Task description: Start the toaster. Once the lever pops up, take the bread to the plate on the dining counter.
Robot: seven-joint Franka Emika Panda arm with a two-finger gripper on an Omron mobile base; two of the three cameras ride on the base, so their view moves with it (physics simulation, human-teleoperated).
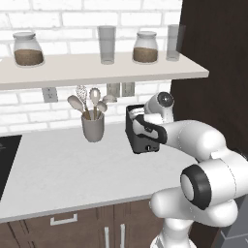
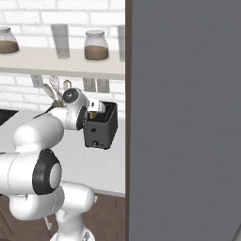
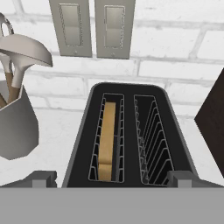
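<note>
The toaster (image 3: 127,135) is seen standing on the tabletop (image 1: 63,169) beside the utensil cup (image 1: 93,127). The bread (image 3: 107,140) is seated in its left slot. The end effector (image 3: 111,177) is held above, fingers spread, nothing grasped.

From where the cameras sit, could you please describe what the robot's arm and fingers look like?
The arm is glossy white with rounded, bulbous segments and dark grey to black discs and bands at its joints. The fingers are small, blocky grey tips. No cables are visible.
</note>
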